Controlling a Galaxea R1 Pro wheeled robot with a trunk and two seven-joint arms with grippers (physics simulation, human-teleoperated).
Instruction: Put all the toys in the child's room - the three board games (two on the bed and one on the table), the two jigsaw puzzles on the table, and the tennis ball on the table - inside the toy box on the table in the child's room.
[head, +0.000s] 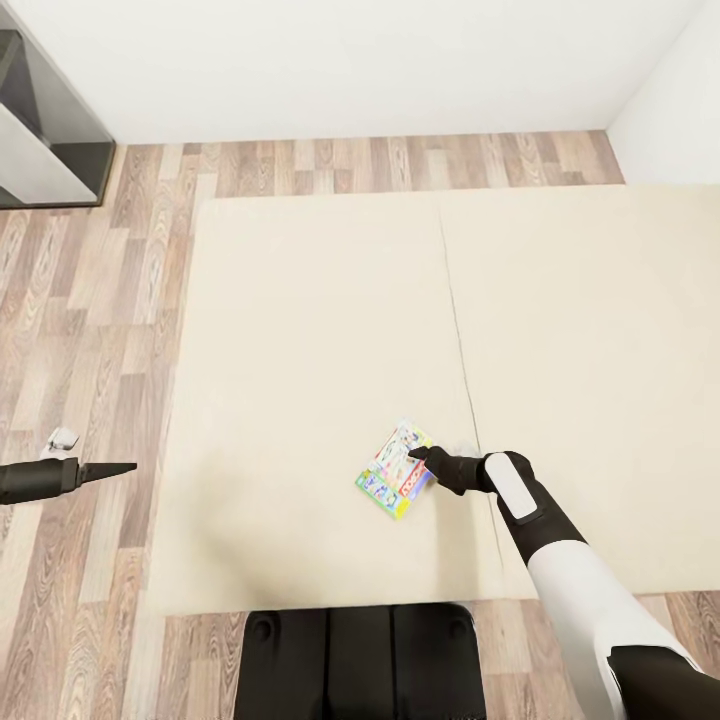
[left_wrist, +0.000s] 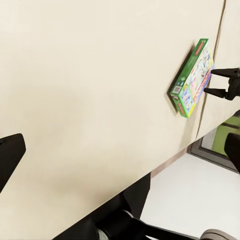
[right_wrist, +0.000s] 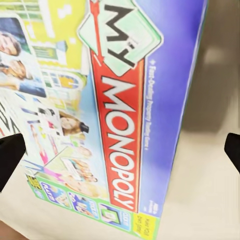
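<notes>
From the head view I cannot read the cover of the green-edged board game (head: 395, 470) just ahead of my right gripper (head: 418, 458); it is too small there. In the right wrist view its top and left side are cut off, and each fingertip (right_wrist: 10, 157) is clipped. My left arm (head: 40, 478) is cut at the edge, jaw spacing unclear.

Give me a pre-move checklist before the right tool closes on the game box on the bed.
1. Right tool open: ok, fingers spread.
2. Right tool at the Monopoly box: ok, fingertips at its edge.
3. Box between the fingers: cannot tell.
4. Box lying flat on the bed: ok.
5. Left tool out of the way: ok, over the floor.
6. Left tool open or shut: cannot tell.
</notes>
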